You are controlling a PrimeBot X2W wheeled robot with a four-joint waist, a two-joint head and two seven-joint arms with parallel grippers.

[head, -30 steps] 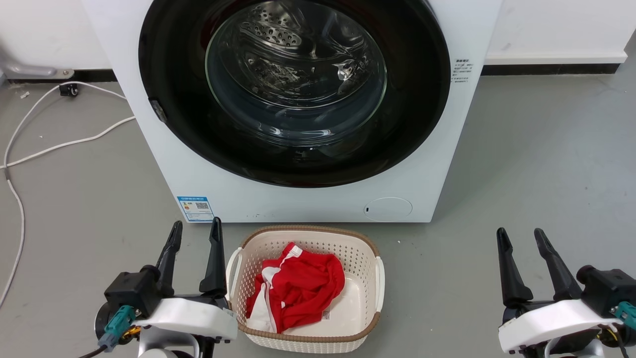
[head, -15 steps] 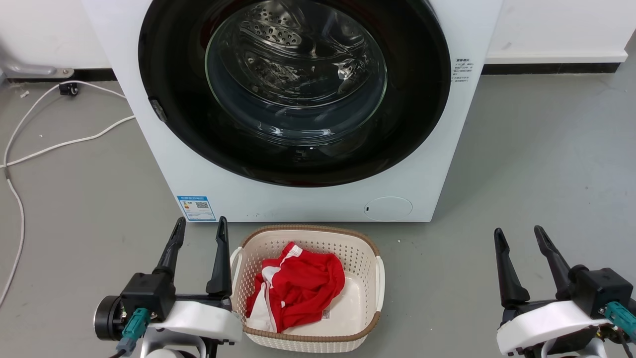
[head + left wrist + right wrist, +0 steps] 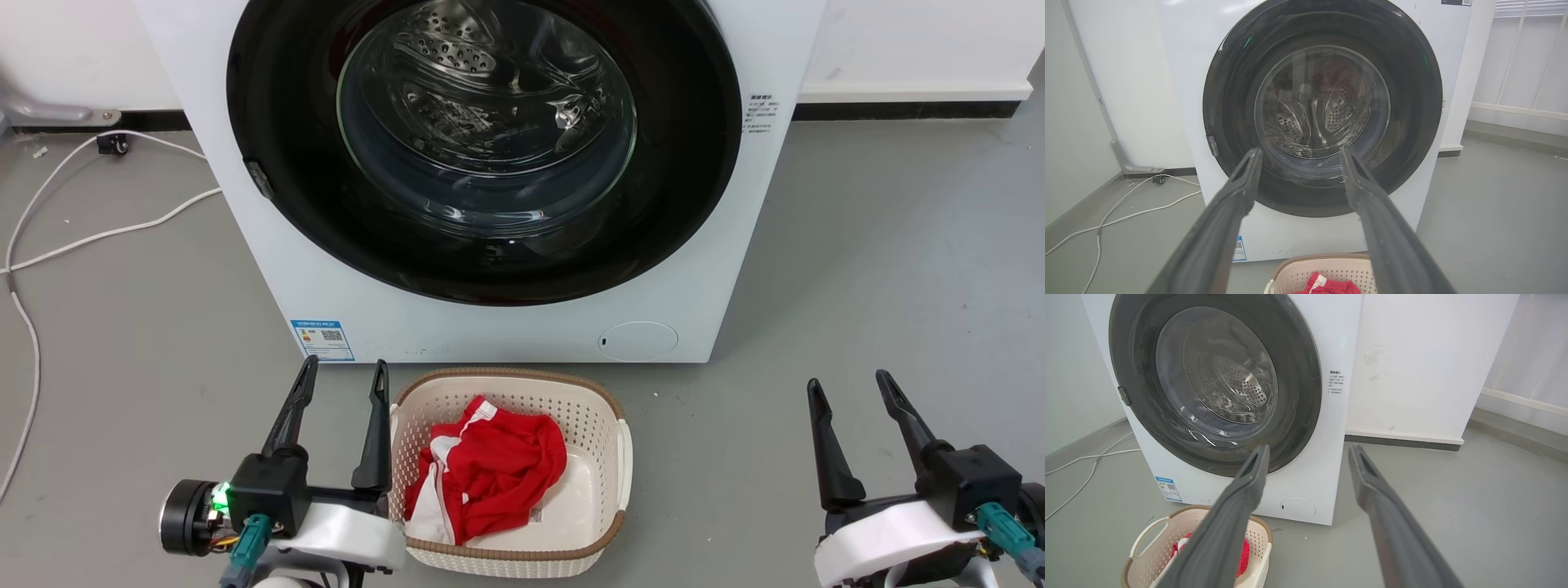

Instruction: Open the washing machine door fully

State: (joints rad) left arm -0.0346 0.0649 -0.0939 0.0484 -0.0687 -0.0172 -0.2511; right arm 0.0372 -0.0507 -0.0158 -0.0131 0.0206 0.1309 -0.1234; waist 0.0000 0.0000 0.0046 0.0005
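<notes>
My left gripper (image 3: 344, 366) hangs low over the grey floor (image 3: 898, 245), just beside the left rim of the laundry basket (image 3: 614, 425). Its two dark fingers are spread apart and hold nothing. My right gripper (image 3: 847, 380) sits well off to the basket's other side, fingers likewise spread and empty.

The washing machine (image 3: 522, 327) stands straight ahead of me. The washing machine door (image 3: 486, 139) fills most of its front, a glossy black disc with a bulging glass window. Through the window I see the perforated steel drum (image 3: 457, 53). The door seems to lie flat against the front, closed. On its left edge is a small grey tab (image 3: 260, 180), perhaps a catch; it is too small for me to be sure. In my left wrist view my fingers (image 3: 1237, 204) frame the lower part of the window, apart from it.

A blue label sticker (image 3: 322, 340) sits low on the machine's left and a small round flap (image 3: 638, 340) low on its right. The basket stands on the floor just before the machine, with a red and white garment (image 3: 490, 474) crumpled inside. A white cable (image 3: 106, 237) trails over the floor to the machine's left.
</notes>
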